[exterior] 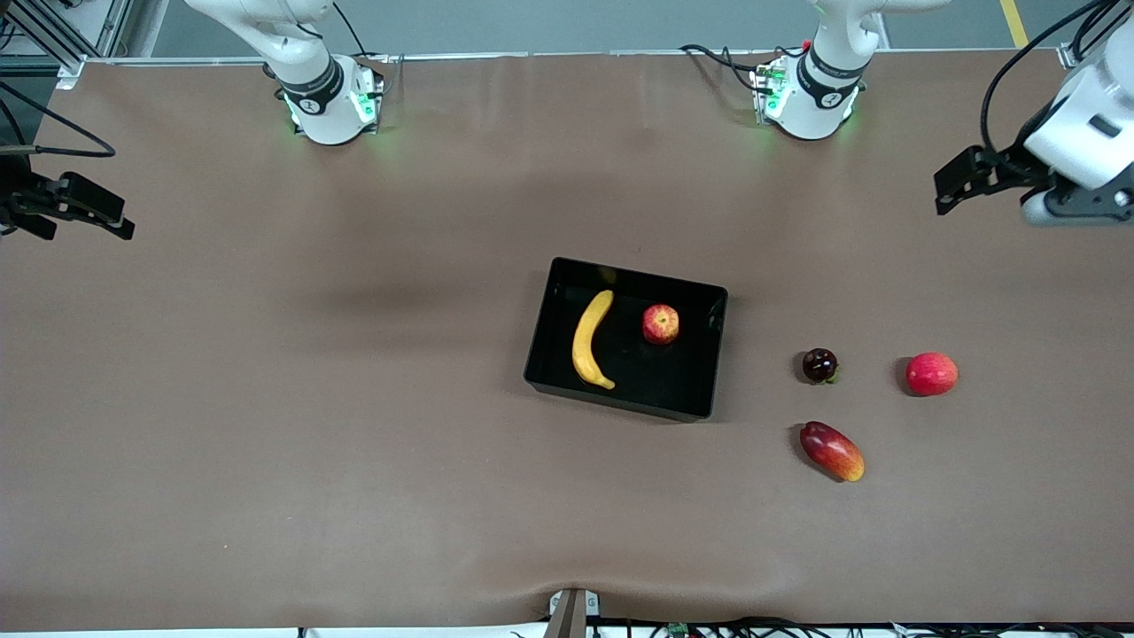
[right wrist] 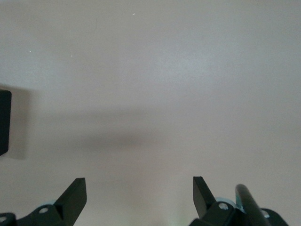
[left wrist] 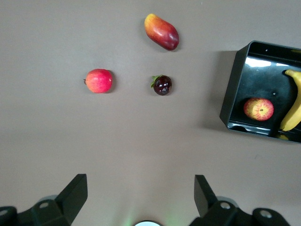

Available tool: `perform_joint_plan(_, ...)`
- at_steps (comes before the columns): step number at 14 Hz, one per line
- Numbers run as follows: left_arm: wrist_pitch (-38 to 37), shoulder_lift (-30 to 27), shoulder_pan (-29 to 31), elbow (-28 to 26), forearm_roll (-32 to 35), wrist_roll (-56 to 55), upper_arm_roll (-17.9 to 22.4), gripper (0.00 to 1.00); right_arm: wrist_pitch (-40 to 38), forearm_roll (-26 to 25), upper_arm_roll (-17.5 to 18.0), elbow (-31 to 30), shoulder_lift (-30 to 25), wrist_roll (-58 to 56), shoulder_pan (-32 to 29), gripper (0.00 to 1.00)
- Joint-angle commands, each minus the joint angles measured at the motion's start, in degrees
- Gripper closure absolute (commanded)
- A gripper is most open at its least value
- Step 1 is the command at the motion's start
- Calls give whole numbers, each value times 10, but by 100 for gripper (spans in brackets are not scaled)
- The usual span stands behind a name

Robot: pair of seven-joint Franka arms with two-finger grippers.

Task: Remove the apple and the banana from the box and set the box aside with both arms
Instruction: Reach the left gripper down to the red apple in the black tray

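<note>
Lying nearest the camera: a mango-like fruit [exterior: 832, 451], outside the box [exterior: 687, 403]; nothing of the task done yet.

Still sitting inside the black box, near the middle of the table: the banana [exterior: 591, 339] toward the right arm's end, the apple [exterior: 661, 323] beside it toward the left arm's end, not touching. Remaining to do, judging from this: lifting out both fruits, then shifting the box aside with both arms. Resting loose on the table toward the left arm's end, apart from the box: a dark round fruit [exterior: 819, 364] and a pinkish-red fruit [exterior: 931, 373]. Hanging over bare table at its own end, fingers spread wide, gripping nothing: the left gripper [left wrist: 141, 197]. Hovering likewise at the other end, fingers wide apart and empty, touching nothing: the right gripper [right wrist: 139, 200].
</note>
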Motion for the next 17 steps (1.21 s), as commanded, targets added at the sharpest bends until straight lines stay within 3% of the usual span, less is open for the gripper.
perform_joint_plan(1,-4,51,-18,7,1,3,-20,0,-6,7,8,8,2,-7,-15,0)
perform_joint_plan(6,96,106,-57,-35,2,-33,-61,0,-6,7,8,8,2,-7,-15,0)
perform_joint_plan(11,283,152,-147,-120,8,-212,-65,0,-6,7,8,8,2,-7,-15,0)
perform_joint_plan(17,371,253,-220,-117,70,-279,-65,0,-6,7,8,8,2,-6,-21,0)
